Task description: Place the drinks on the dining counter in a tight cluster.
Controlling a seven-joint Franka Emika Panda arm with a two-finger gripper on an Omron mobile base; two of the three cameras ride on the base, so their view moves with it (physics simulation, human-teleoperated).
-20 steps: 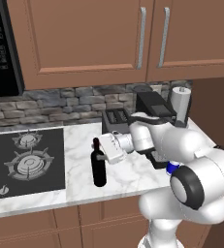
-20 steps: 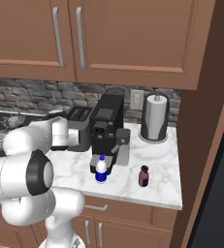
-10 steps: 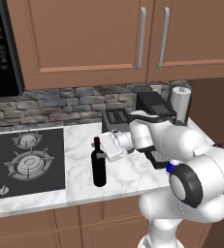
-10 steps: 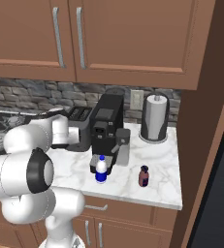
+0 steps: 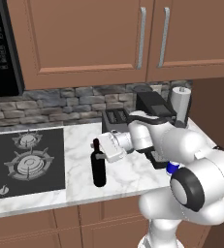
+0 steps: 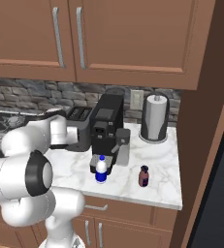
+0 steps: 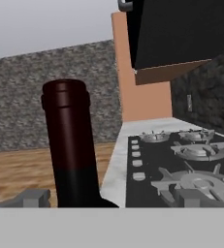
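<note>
marble counter (image 5: 133, 174) beside the stove (image 5: 24, 162) carries everything we care about right now, under brown cabinets and a stone backsplash. we see the wine bottle (image 5: 99, 163) standing upright near the front edge, just right of the stove. our gripper (image 5: 98, 147) is at its neck, jaws spread wide; in the hand view the wine bottle's neck (image 7: 71, 145) rises close in front of the camera, between the finger tips as far as we can judge, not yet pinched. the white bottle (image 6: 101, 169) with the blue label stands in front of the coffee machine (image 6: 106, 131), and the small brown bottle (image 6: 143, 176) stands a little apart to its right, near the paper towel roll (image 6: 154, 117). a toaster (image 6: 78, 127) sits behind the arm.

we judge the task barely begun: all three drinks are on this stove-side counter, none moved to the dining counter. what is left is closing on the wine bottle, carrying it over, then fetching the other two and setting them close together.
</note>
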